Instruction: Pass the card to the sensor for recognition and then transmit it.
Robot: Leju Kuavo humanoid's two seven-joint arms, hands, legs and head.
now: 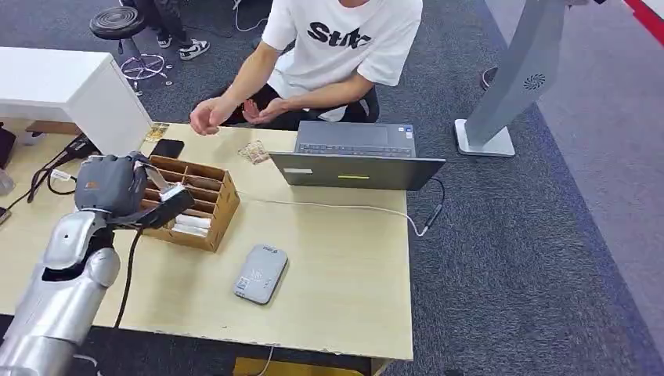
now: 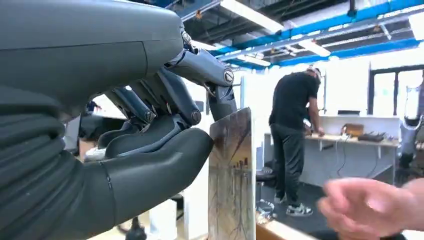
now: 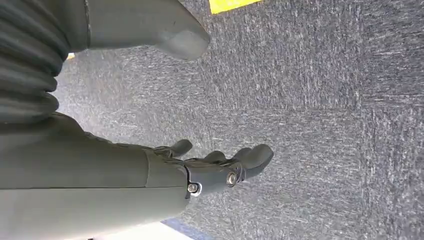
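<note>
The table point(image 1: 344, 258) carries one wooden card box point(image 1: 205, 205) at nine o'clock, one grey sensor point(image 1: 260, 273) at six, one laptop point(image 1: 356, 157) at twelve and one black phone point(image 1: 167, 148) at eleven. One person point(image 1: 329, 55) sits behind it; one stool point(image 1: 117, 22) stands beyond.

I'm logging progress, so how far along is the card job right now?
Done: the left hand holds the thin picture-printed card, lifted above the brown wooden divided box. In hand: carrying it. Left: pass it over the grey flat sensor, then hand it to the seated person.
</note>
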